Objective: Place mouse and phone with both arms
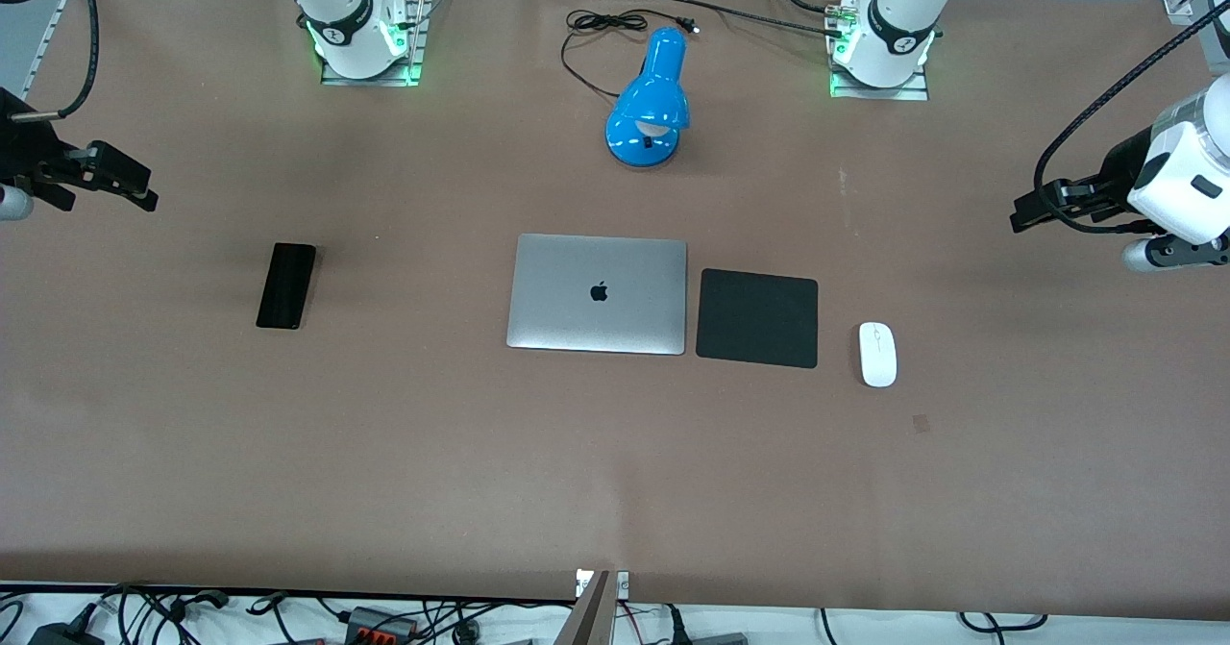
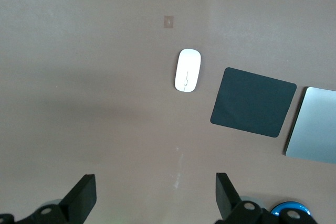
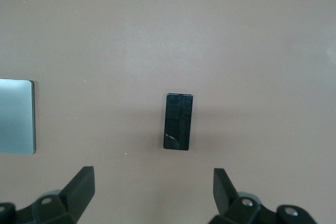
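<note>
The white oval mouse [image 1: 877,354] lies on the brown table beside the black mouse pad [image 1: 757,318], toward the left arm's end. In the left wrist view the mouse [image 2: 187,70] lies apart from my left gripper [image 2: 155,192], which is open and empty. That left gripper [image 1: 1030,208] hangs over bare table near the table's end. The slim black phone [image 1: 286,285] lies flat toward the right arm's end. My right gripper [image 1: 144,191] hovers over bare table at that end, open and empty. The right wrist view shows the phone [image 3: 178,121] ahead of the right gripper [image 3: 154,187].
A shut silver laptop [image 1: 598,293] lies mid-table, just beside the mouse pad's edge. Farther from the front camera stands a blue desk lamp [image 1: 651,99] with a black cord. The arm bases stand along the table's farthest edge.
</note>
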### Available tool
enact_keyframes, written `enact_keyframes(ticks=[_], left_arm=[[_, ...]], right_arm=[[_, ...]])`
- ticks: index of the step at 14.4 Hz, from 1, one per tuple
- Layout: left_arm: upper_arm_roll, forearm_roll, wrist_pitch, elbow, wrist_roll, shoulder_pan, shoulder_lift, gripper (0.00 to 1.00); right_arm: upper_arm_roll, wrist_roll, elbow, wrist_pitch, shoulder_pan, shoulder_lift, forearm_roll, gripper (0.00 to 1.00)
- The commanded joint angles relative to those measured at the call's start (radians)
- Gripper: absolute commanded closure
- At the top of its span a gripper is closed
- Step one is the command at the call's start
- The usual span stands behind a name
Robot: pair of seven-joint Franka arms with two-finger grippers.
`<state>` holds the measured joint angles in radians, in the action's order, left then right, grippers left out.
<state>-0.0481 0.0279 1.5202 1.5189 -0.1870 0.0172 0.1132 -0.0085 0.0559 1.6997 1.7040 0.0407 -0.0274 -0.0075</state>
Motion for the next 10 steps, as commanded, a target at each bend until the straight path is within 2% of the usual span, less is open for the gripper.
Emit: enact_keyframes(ticks=[1, 5, 10], left_arm=[[-0.001, 0.024, -0.014, 0.000, 0.023, 0.012, -0.010, 0.00], [-0.001, 0.024, -0.014, 0.000, 0.023, 0.013, -0.010, 0.00], [-0.001, 0.024, -0.014, 0.000, 0.023, 0.015, -0.010, 0.00]], right_arm=[[0.007, 0.002, 0.024, -0.012, 0.004, -0.026, 0.006, 0.00], [0.008, 0.001, 0.020, -0.006, 0.005, -0.017, 0.007, 0.00], [0.008, 0.015, 0.020, -0.014, 0.005, 0.055, 0.004, 0.00]])
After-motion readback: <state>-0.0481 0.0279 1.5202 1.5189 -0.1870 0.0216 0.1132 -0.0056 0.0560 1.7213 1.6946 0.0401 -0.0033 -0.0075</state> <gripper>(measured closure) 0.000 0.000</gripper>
